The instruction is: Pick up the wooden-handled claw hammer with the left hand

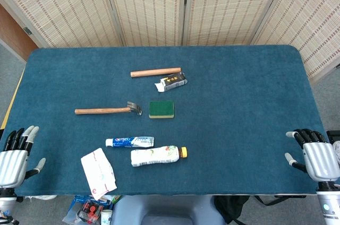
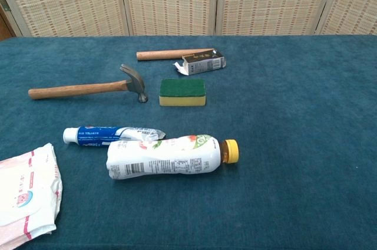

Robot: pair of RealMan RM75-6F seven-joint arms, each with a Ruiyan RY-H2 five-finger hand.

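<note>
Reaching could go wrong: the hammer (image 1: 108,110) lies a little ahead and to the right of the left hand's (image 1: 15,156) wide, empty fingers (image 1: 26,133), and the toothpaste (image 1: 129,141) sits nearer the robot.

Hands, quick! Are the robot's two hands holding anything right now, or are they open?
Left hand: open, holding nothing, at the near left table edge.
Right hand: open, holding nothing, at the near right table edge.
</note>
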